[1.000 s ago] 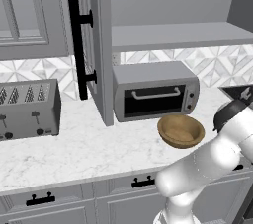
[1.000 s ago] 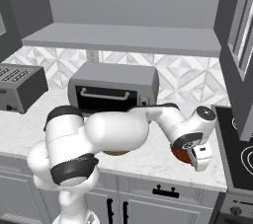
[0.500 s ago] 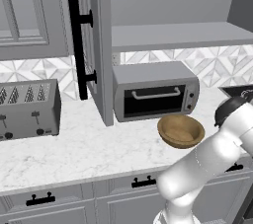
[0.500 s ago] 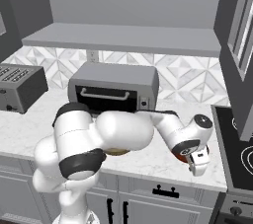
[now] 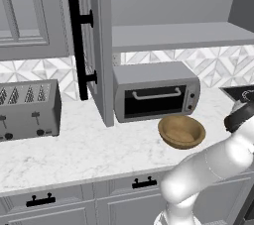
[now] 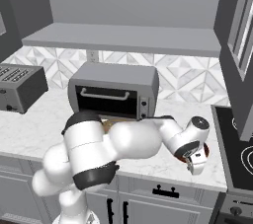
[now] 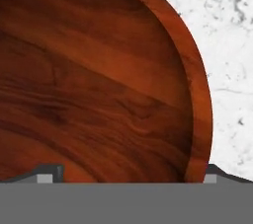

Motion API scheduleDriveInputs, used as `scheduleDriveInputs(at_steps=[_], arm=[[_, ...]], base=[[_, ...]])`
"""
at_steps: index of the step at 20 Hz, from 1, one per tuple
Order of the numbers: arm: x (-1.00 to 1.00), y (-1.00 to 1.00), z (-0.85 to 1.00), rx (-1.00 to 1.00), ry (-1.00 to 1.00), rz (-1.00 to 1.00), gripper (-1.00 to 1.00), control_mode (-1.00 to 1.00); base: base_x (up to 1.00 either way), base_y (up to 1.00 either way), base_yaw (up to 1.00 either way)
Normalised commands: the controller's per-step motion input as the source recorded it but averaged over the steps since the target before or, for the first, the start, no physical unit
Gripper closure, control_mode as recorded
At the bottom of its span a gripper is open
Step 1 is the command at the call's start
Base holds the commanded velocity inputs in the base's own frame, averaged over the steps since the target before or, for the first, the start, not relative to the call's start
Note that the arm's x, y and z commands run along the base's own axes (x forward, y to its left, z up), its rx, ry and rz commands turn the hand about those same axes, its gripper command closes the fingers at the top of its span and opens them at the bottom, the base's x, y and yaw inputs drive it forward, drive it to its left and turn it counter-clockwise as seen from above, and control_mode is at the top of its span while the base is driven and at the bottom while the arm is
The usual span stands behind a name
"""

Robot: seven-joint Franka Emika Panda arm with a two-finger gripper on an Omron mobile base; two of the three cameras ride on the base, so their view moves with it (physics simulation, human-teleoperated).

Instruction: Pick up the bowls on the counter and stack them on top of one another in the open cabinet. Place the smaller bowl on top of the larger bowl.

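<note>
The smaller bowl [image 7: 99, 80], glossy reddish-brown, lies close under the hand on the white counter [image 7: 227, 45]. My gripper [image 7: 131, 173] is open. One fingertip [image 7: 49, 171] hangs over the bowl's inside and the other stands just outside its right rim. In the right base view the gripper [image 6: 196, 161] points down at the counter's right end, and a sliver of the smaller bowl [image 6: 206, 150] shows beside it. The larger bowl [image 5: 181, 131], tan and wooden, sits in front of the toaster oven. The open cabinet's shelf [image 5: 178, 35] runs above, its door [image 5: 101, 45] swung out.
A grey toaster oven [image 5: 156, 90] stands against the backsplash under the shelf. A toaster [image 5: 27, 110] sits at the left of the counter [image 5: 89, 149]. A black stove top [image 6: 237, 154] borders the counter on the right. My arm's elbow [image 6: 89, 154] bulks over the front edge.
The arm has folded further and the hand has shifted slightly, staying low over the reddish-brown bowl. Both bowls lie where they were. The jaws stay wide.
</note>
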Motion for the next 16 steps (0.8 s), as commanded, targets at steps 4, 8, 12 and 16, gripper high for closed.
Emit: scheduleDriveInputs(at_steps=[4,8,12,16], arm=[[0.15,0.0,-0.22,0.0,0.0,0.0,1.0,-1.0],[0.0,0.0,-0.01,0.0,0.0,0.0,1.0,-1.0],[0.01,0.0,0.0,0.0,0.0,0.0,1.0,-1.0],[-0.04,0.0,0.16,0.02,-0.01,-0.04,1.0,-1.0]], base=[[0.0,0.0,0.0],[0.0,0.0,0.0],[0.0,0.0,0.0],[0.0,0.0,0.0]])
